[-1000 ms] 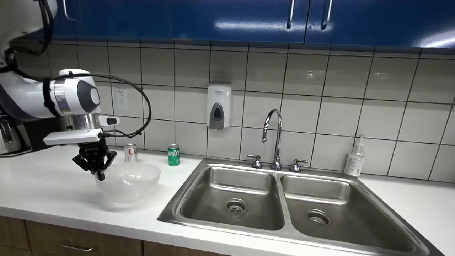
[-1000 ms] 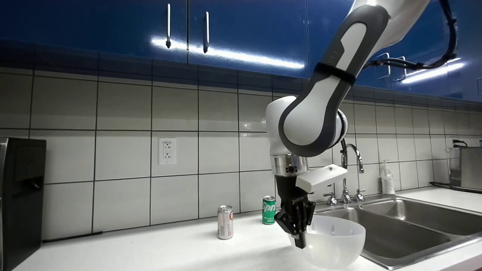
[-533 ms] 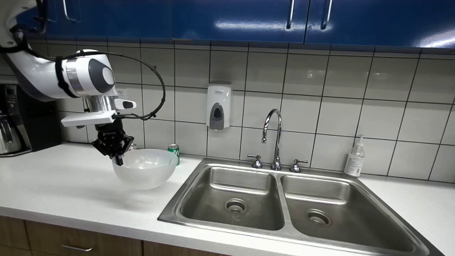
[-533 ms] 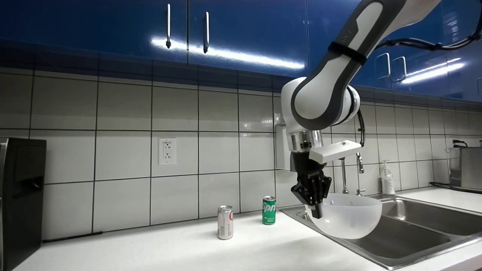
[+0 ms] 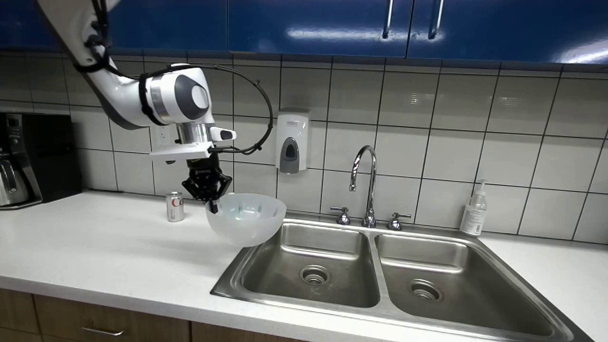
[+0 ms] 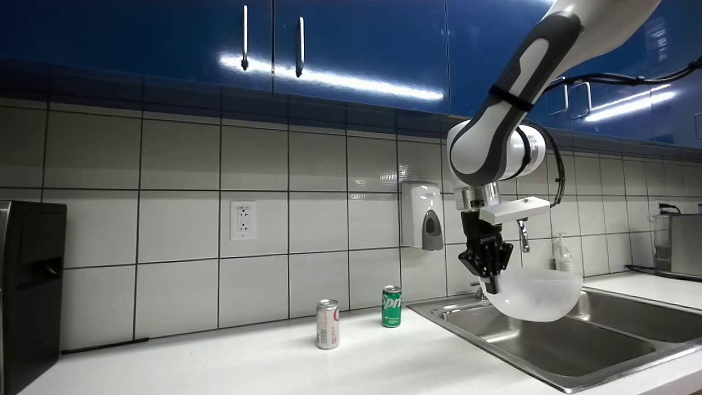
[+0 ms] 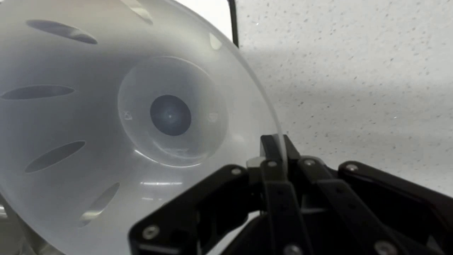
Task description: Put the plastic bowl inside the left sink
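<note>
One metal handle (image 5: 105,332) crosses a wooden drawer front (image 5: 156,324) under the front edge of the white bench (image 5: 95,251); set into the bench behind that edge is the left sink (image 5: 327,293), a steel basin with a round drain (image 5: 315,274), and the right sink (image 5: 479,304) lies beside it; the plastic bowl (image 5: 247,230) hangs in the air, clear of the bench, level or nearly so, and in an exterior view it masks the rear left corner of the sink rim (image 5: 233,276); the gripper (image 7: 280,142) holds it, pinched narrow on the bowl's edge, one jaw inside the wall and one outside in the wrist view; farther back a silver can (image 6: 328,325) and a green can (image 6: 391,308) stand upright toward the bench's back edge, the green one nearer the basins; a black machine (image 5: 52,156) stands by that edge at the left; behind the basins rise a curved faucet (image 5: 372,185) with two lever handles (image 5: 343,217) and, past it to the right, a pump bottle (image 5: 474,214) near the back edge; beyond, a white dispenser (image 5: 292,130) is fixed to the tiled wall (image 5: 403,152); blue cabinets (image 5: 308,19) hang above.
</note>
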Action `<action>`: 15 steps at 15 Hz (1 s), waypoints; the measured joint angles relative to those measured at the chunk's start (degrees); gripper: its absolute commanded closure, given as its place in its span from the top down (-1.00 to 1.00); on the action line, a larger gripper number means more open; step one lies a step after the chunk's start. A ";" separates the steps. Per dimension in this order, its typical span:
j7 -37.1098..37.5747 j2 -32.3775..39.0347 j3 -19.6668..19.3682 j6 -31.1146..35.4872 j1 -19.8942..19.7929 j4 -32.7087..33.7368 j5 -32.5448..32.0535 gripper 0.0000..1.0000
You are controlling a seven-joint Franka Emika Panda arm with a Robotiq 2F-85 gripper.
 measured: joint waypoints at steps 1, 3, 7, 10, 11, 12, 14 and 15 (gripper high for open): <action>-0.46 1.95 -0.59 0.00 -0.63 1.90 0.08 -0.98; -1.45 6.53 -1.60 0.00 -1.56 6.17 0.48 -0.98; -3.76 16.54 -3.08 -0.57 -3.19 15.43 1.85 -0.98; -5.53 22.97 -4.26 -2.54 -5.02 22.32 3.23 -0.98; -6.00 24.68 -4.67 -3.26 -5.74 24.44 3.54 -0.98; -6.58 26.17 -5.03 -3.95 -6.55 26.46 3.83 -0.98; -7.54 28.55 -5.55 -5.17 -8.10 29.90 4.47 -0.98; -7.65 29.70 -5.73 -5.89 -8.81 31.55 4.67 -0.98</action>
